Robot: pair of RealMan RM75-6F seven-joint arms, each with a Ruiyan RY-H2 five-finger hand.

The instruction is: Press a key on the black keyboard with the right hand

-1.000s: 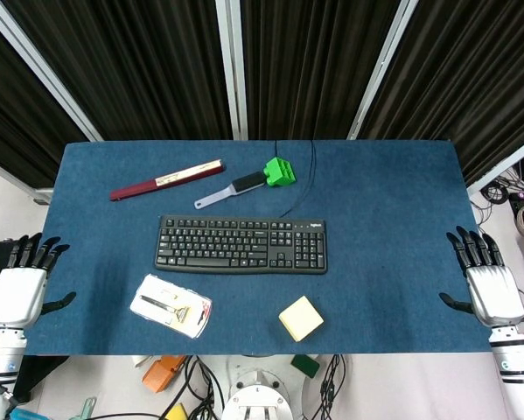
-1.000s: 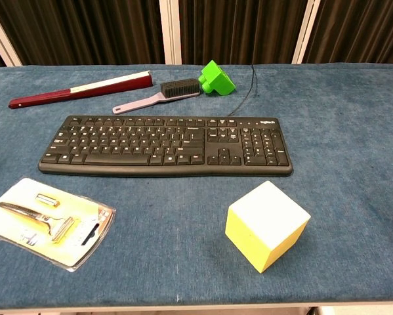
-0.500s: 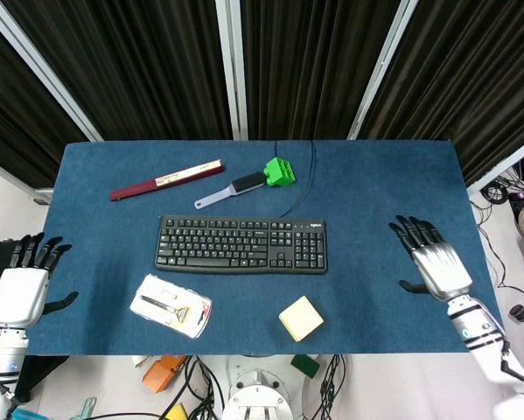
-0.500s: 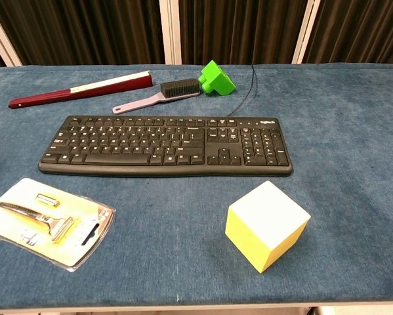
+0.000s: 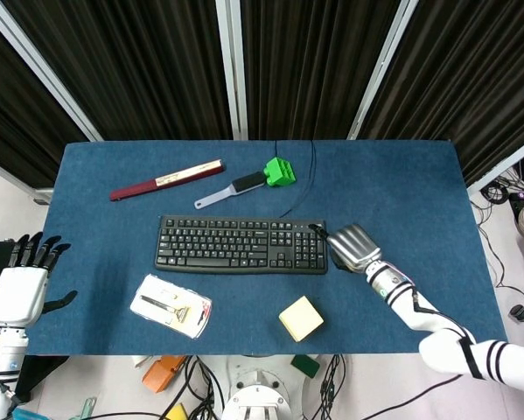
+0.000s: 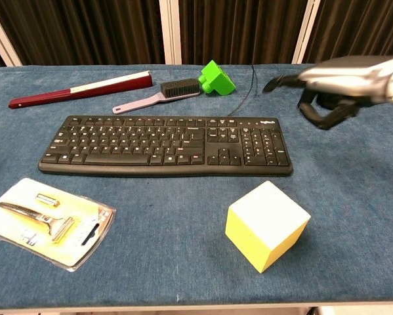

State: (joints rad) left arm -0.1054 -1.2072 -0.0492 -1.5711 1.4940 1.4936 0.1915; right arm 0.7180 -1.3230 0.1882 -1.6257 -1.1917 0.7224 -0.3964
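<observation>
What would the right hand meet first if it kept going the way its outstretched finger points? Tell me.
Probably the black keyboard: the right hand points leftward at its number-pad end. In the chest view it hangs above the table, so it might pass over; depth is unclear.

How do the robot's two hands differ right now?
The right hand hangs over the table by the keyboard's right end; the left hand sits off the table's left edge. The right hand has one finger stretched toward the keys and the others curled under; the left hand's fingers are spread. The right hand is silver and the left white, both with black fingers, and neither holds anything.
</observation>
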